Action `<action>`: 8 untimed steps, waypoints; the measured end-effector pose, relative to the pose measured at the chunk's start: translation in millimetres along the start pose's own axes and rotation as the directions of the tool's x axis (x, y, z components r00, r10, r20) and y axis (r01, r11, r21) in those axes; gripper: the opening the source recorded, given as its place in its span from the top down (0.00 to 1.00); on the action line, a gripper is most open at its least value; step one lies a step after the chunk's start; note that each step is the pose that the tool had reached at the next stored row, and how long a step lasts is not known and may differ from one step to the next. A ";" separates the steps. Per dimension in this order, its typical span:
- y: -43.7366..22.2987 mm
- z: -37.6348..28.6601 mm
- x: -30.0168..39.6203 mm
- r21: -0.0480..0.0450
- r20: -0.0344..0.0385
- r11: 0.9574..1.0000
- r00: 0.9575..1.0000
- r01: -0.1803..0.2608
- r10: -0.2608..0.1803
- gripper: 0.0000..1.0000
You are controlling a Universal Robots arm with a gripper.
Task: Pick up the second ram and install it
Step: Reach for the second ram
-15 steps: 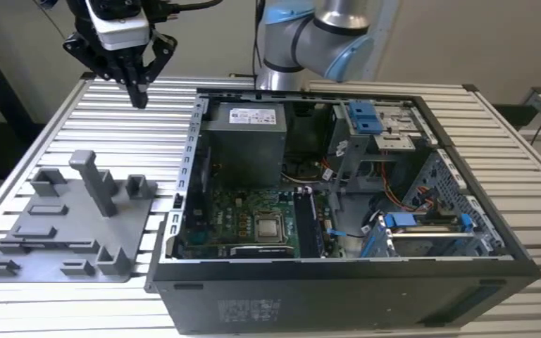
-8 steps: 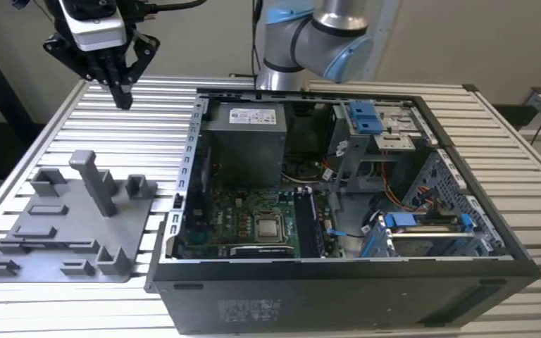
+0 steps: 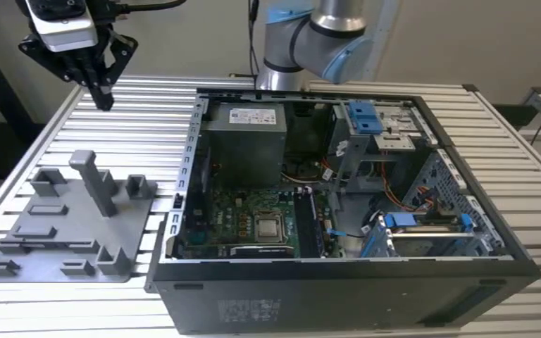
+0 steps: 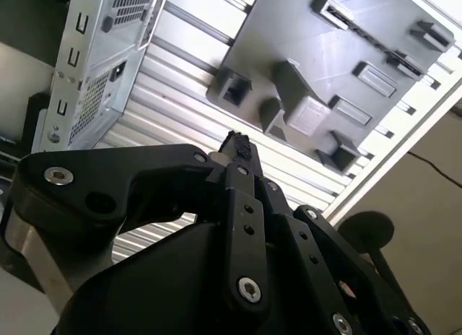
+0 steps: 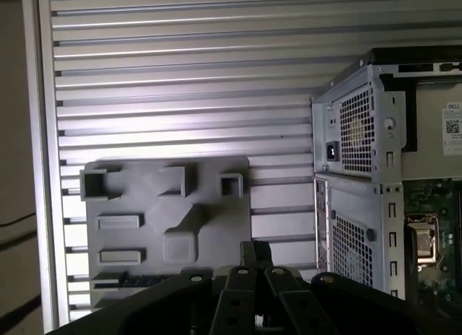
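Gripper [image 3: 102, 101] hangs at the upper left of the exterior view, fingers pressed together on nothing, above the slatted table [image 3: 153, 95]. The second ram [image 5: 133, 281] appears, not clearly, as a dark strip in the grey tray [image 3: 64, 266], lower left, beside the open computer case [image 3: 346, 299].

Table [image 3: 524, 176]: bare ribbed aluminium, satin sheen. Tray [image 3: 73, 225]: smooth matt grey plastic. Case [image 3: 346, 299]: dull sheet metal, perforated panels, matt dark outer wall. Gripper [image 3: 103, 102]: matt black, bright screw heads. Drive latches [image 3: 366, 116]: glossy blue plastic.
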State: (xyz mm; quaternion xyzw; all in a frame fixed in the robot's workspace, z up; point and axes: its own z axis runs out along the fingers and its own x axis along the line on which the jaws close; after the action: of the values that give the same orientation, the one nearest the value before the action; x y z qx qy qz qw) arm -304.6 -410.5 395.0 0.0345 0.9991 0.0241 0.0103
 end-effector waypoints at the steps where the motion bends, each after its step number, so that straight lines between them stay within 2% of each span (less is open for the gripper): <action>1: -0.6 -0.1 2.9 0.000 0.000 1.000 1.000 0.000 0.000 0.89; 8: -4.7 -0.7 23.0 0.000 0.000 1.000 1.000 0.000 0.000 0.89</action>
State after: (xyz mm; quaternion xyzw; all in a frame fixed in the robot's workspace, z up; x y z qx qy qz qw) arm -327.8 -413.6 395.0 0.0343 0.9991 0.0240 0.0103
